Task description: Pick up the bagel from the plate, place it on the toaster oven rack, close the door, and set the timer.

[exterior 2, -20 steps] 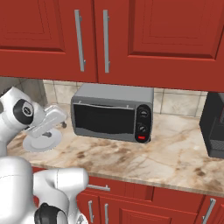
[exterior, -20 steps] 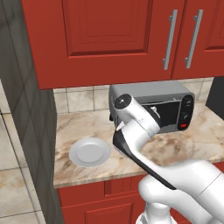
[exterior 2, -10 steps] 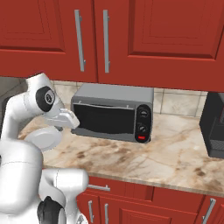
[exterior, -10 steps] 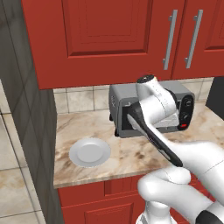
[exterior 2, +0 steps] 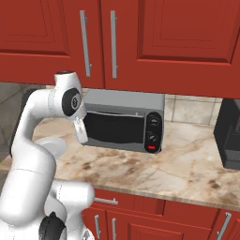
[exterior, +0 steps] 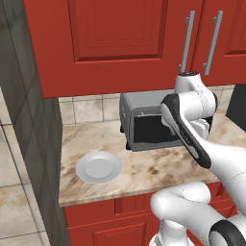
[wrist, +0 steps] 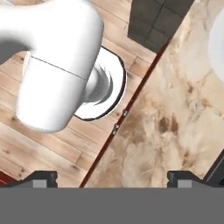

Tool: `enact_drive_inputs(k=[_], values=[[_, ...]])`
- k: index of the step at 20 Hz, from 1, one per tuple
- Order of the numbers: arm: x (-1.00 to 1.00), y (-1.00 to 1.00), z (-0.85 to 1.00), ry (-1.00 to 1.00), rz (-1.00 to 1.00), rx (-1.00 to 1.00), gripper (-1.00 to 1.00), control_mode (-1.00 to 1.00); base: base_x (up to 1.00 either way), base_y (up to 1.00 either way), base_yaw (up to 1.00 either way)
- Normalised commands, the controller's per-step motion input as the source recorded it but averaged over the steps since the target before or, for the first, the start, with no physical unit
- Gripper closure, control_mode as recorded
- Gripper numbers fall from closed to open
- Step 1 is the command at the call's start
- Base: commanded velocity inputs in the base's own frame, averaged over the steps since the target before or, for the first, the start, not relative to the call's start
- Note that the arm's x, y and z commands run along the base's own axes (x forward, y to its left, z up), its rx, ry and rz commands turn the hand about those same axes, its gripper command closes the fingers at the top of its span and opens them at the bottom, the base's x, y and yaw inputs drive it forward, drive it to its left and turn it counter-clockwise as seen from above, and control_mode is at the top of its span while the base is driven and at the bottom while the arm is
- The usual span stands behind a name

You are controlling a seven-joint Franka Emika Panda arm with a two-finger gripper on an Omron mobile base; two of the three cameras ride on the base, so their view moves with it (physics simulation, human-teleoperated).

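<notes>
Toaster oven: boxy grey metal countertop toaster oven point(exterior 2: 123, 123) with a dark glass front; stands on the beige marbled stone counter point(exterior 2: 187, 164), under the red cabinet doors point(exterior 2: 164, 37)

Door: wide dark glass door point(exterior 2: 114, 127) in its grey frame; upright and flush with the oven's front, so it reads as shut

Plate: round flat light-grey plate point(exterior: 98, 167); well to the left of the oven, near the counter's front edge; its top is bare

Bagel: not on the plate; whether it lies on the rack inside the oven cannot be told through the dark glass

Gripper: two-finger gripper point(wrist: 111, 178); jaws spread wide, nothing between them; hand view looks down past the counter's front edge to the wooden floor point(wrist: 52, 144), left of the oven and on the plate's side

Arm: white arm point(exterior 2: 65, 101); raised in front of the oven's left half

Control panel: right end of the oven; two dark round knobs point(exterior 2: 152, 121) above a red button point(exterior 2: 151, 147); which knob is the timer I cannot tell

Step in hand, judged: plate emptied and door shut; the timer is what remains

Next move calls for: carrying the hand across to the oven's right end; turning it to face the panel; narrowing the jaws around the timer knob; gripping and twisting without pushing the oven back
</notes>
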Motion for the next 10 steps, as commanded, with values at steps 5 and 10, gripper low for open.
enact_drive_inputs(k=[5,10], values=[[0.00,-0.14,0.00,-0.28,-0.72,0.01,-1.00,-1.00,0.00,0.00,0.00],[0.00,-0.09,0.00,-0.26,-0.71,-0.01,-1.00,-1.00,0.00,0.00,0.00]])
